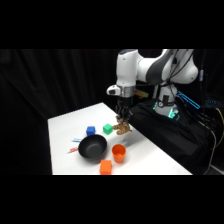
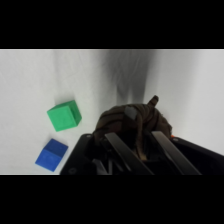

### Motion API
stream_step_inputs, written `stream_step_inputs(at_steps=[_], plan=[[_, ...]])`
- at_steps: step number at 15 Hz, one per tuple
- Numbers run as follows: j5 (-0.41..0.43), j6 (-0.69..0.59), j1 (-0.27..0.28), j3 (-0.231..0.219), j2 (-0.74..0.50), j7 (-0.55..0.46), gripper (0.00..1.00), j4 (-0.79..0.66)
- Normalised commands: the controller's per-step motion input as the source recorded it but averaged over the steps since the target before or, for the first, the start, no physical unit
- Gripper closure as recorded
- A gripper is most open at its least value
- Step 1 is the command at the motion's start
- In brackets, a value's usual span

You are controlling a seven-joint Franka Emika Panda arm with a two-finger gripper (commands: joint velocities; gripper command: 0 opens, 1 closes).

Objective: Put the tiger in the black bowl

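gripper (image 1: 122,122) fingers pinching tiger (image 1: 121,128), lifted off table (image 1: 65,122) | black bowl (image 1: 93,148) near-left of it, apart | green cube (image 2: 64,115) beside blue cube (image 2: 51,154)

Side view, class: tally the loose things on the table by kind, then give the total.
Cubes: 3 (blue, green, orange)
Bowls: 1 (black bowl)
Cups: 1 (orange cup)
Toy figures: 1 (tiger, in the gripper)
Marker pens: 2 (left of the bowl)
Total: 8

Side oblique; wrist downward (near table (image 1: 150,150))
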Motion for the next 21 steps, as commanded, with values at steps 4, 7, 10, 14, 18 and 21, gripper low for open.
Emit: stream_step_inputs(at_steps=[4, 7, 10, 14, 18, 21], plan=[[-0.137, -0.23, -0.016, 0.026, 0.14, 0.13, 0.95, 0.49], [-0.144, -0.07, -0.034, -0.011, 0.44, 0.1, 0.95, 0.56], [-0.143, 0.01, -0.027, -0.04, 0.56, 0.09, 0.95, 0.57], [-0.132, 0.1, -0.009, -0.064, 0.55, 0.06, 0.95, 0.55], [-0.101, 0.13, -0.011, -0.081, 0.51, 0.03, 0.95, 0.5], [-0.104, 0.12, 0.002, -0.075, 0.42, 0.05, 0.94, 0.39]])
